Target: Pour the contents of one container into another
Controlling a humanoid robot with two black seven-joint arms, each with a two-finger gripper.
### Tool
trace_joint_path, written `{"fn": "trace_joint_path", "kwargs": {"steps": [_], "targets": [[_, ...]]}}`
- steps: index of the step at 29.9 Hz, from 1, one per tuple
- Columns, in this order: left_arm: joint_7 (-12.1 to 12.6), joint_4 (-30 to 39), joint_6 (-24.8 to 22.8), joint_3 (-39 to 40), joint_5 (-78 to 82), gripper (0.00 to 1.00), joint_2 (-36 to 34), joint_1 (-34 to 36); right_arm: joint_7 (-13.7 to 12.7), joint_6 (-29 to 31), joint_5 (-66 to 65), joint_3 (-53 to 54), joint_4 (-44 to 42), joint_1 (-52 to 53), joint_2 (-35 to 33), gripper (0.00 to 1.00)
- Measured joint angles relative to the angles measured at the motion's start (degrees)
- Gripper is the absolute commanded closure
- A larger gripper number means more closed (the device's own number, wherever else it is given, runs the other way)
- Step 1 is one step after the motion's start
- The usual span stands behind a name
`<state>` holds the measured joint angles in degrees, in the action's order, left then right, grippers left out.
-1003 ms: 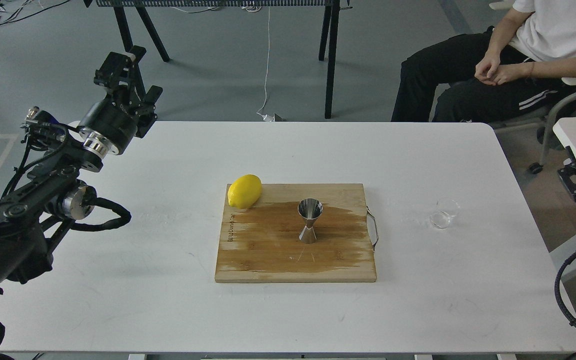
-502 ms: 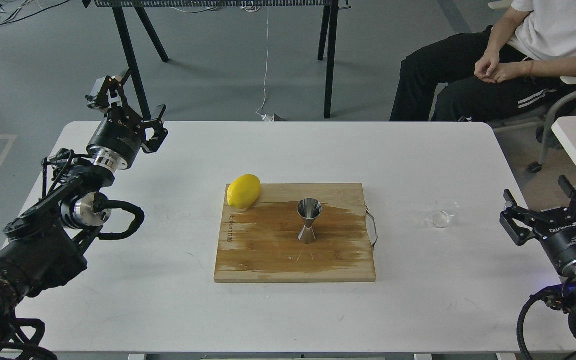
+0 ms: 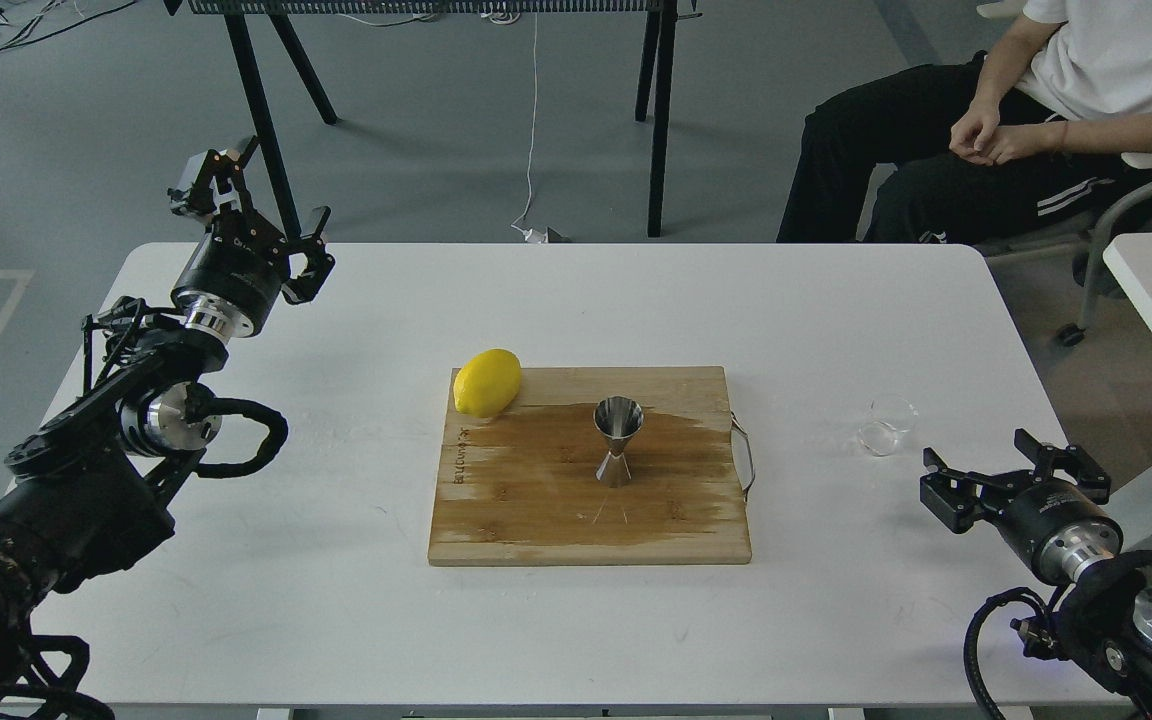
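Observation:
The small clear glass cup (image 3: 887,425) stands on the white table, right of the board. On the wooden cutting board (image 3: 536,520) the steel jigger (image 3: 617,441) stands upright, near the board's middle. My right gripper (image 3: 1014,468) is open, just below and to the right of the cup, with a gap between them. My left gripper (image 3: 258,210) is open and empty, raised over the table's far left corner, far from both containers.
A yellow lemon (image 3: 487,382) lies on the board's far left corner. A wet dark patch covers much of the board. A metal handle (image 3: 746,458) sticks out of the board's right side. A seated person (image 3: 1016,120) is beyond the table's far right.
My right arm has come in from the right edge and moved left and lower, closer to the glass cup. My left arm swung over the table's far left corner, then stayed nearly still.

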<state>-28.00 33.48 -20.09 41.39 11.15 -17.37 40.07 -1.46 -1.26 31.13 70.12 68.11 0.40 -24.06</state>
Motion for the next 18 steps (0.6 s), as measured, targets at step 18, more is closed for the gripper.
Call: {"fn": "trace_joint_path", "kwargs": {"steps": [18], "targets": [[0.00,-0.03,0.43,-0.26,0.27,0.00,-0.37,-0.42,-1.04,3.76,-3.66,-3.30,-15.57,9.80,8.44,0.04]]}}
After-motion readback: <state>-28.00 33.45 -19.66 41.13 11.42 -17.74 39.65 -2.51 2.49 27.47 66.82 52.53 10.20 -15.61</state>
